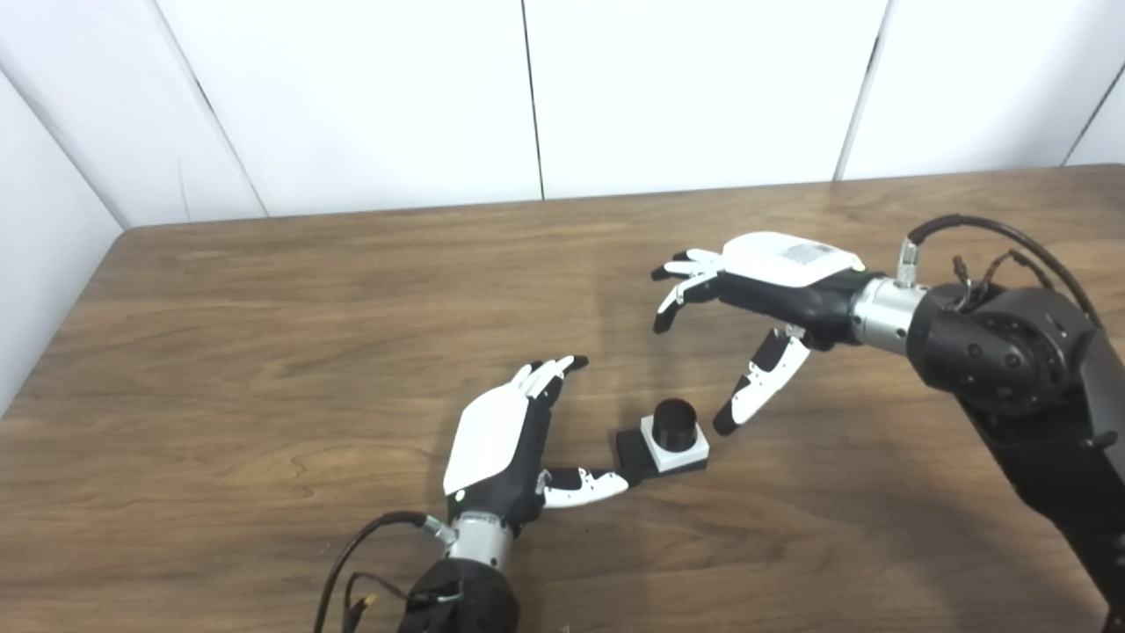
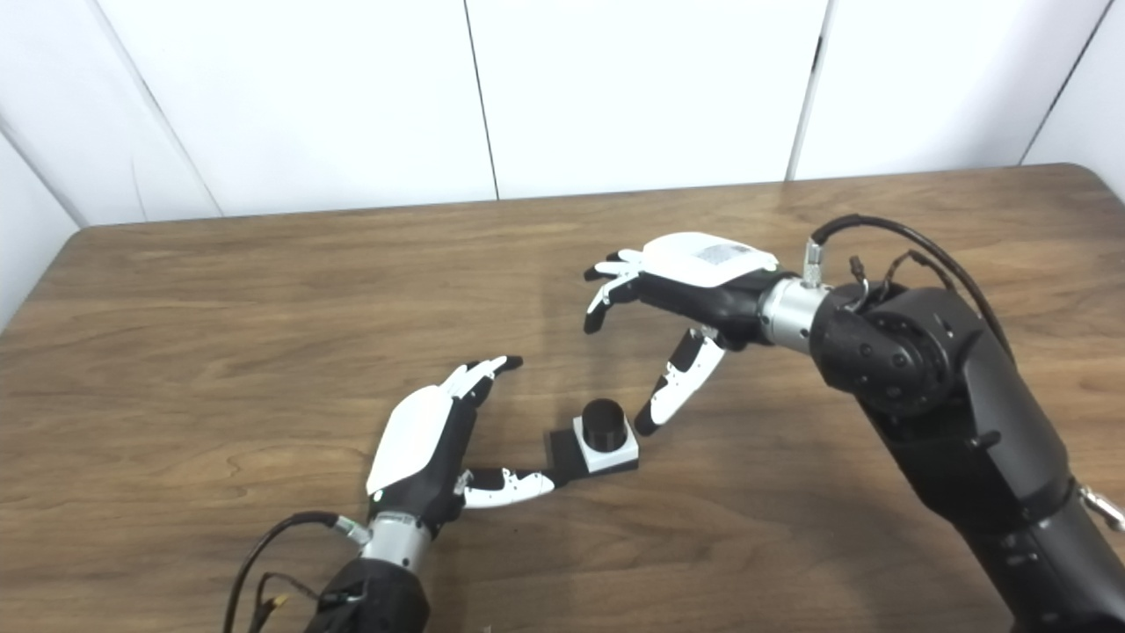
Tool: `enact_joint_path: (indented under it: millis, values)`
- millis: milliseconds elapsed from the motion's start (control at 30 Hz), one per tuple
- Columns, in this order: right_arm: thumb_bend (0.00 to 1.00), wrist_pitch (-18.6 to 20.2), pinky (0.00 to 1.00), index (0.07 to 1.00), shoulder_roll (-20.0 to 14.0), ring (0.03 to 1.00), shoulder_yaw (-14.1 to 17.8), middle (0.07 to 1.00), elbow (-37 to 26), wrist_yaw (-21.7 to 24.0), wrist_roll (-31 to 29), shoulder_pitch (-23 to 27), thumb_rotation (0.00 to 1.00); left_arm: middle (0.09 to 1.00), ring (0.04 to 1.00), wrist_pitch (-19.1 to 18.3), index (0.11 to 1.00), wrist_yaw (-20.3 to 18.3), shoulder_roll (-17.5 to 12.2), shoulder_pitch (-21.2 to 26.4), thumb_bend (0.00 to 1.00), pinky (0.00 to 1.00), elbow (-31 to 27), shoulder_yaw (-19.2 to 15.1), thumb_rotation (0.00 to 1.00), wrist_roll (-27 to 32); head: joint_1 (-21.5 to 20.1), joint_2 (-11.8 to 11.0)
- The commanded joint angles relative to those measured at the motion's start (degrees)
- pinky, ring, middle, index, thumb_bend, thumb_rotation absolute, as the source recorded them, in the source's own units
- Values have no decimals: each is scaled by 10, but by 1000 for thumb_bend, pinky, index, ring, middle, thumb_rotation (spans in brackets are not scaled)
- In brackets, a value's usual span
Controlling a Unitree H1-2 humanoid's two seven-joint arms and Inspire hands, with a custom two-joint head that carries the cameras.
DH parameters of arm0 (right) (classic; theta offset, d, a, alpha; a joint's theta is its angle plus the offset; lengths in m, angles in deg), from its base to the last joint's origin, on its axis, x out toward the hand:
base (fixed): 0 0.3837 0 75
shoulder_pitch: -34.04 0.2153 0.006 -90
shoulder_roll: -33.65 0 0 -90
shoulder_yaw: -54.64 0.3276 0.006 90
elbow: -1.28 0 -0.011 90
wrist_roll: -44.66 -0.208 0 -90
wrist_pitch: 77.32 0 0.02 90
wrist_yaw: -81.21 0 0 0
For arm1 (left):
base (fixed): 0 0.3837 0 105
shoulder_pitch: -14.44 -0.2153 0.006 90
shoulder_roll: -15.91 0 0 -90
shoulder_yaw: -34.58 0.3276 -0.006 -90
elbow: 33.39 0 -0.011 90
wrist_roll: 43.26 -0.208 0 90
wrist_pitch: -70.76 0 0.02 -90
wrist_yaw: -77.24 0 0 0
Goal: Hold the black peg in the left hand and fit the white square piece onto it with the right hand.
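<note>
**Two open robot hands flanking an already stacked peg and square**

Both robot hands are hanging spread and empty. The left robot hand is lying low on the brown wood-grain surface, fingers pointing away from the robot and thumb reaching sideways towards the parts. The right robot hand is hovering above the surface, fingers splayed wide, thumb angling down.

Between the two thumbs, the short black cylindrical peg is standing upright through the white square plastic piece, which appears to be sitting on the peg's flat black base. The left thumb tip is just beside that base, perhaps touching it. The right thumb tip is just beside the white piece's far corner, not clearly in contact.

Judging from this, the fit looks made, or nearly so, with neither robot hand gripping anything. If seating still needs checking, the left robot hand should be pinching the base low, keeping the peg upright, while the right is pressing the square down evenly, avoiding a tilt that would jam it.

Room is generous: open surface is lying beyond both robot hands, every edge well apart from the parts.
</note>
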State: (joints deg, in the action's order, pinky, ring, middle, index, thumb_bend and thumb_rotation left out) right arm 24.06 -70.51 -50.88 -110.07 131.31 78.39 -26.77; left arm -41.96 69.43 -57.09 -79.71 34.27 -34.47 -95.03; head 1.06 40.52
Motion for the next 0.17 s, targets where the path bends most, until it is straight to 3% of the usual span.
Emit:
enact_joint_path:
  millis: [0,133]
  values:
    - [992,21,821,837,-5,992,31,957,-17,-28,-23,7,400,932,955,-3,920,-3,6,9,915,863,-31,-19,420,27,-1,1]
    - [976,41,823,876,-7,973,51,950,-15,-37,-47,-9,476,939,948,-10,938,-9,4,10,879,841,-46,-42,503,50,-8,2]
